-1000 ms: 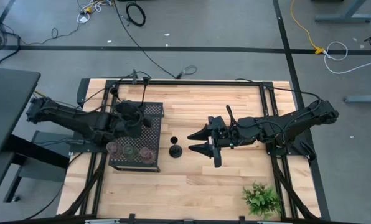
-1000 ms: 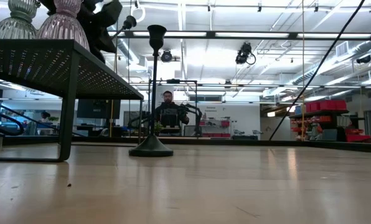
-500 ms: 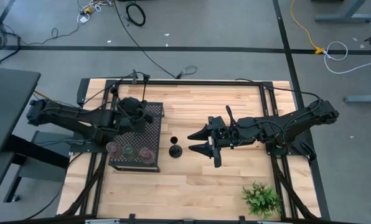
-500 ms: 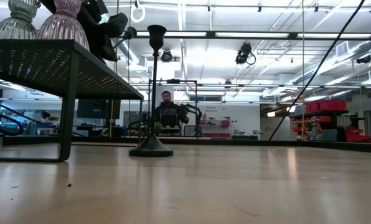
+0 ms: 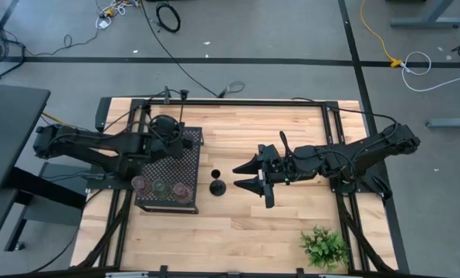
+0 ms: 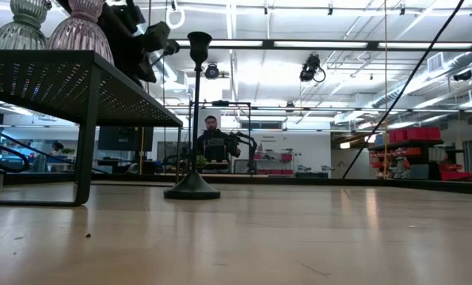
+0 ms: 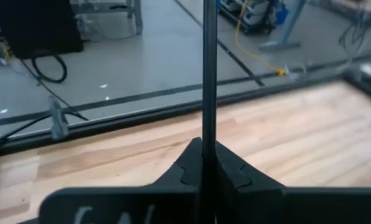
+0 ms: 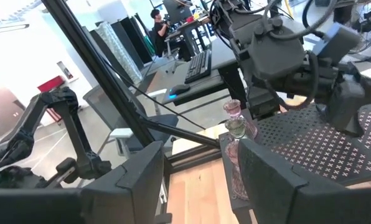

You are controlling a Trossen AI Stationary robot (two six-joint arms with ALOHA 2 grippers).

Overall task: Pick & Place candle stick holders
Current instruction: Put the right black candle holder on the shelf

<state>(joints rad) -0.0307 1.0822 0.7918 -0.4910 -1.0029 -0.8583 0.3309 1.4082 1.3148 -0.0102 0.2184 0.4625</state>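
Left wrist view: left gripper (image 7: 208,177) clamped on the thin stem of a black metal candle stick holder (image 7: 209,81), held above the black perforated metal stand (image 5: 168,174). Judged rigid, light and top-heavy; low on the stem is the sensible hold. High view adds what the wrist hides: three squat translucent glass holders (image 5: 161,186) along the stand's near edge, likely fragile and slippery, and a second black round-based holder (image 5: 217,186) on the wooden table (image 5: 292,232), just before the right gripper (image 5: 245,174), fingers apart.

Three glass holders (image 5: 162,186) sit in a row left of centre; one black holder (image 5: 218,186) stands upright at centre, another black holder's stem (image 7: 209,87) is clamped.
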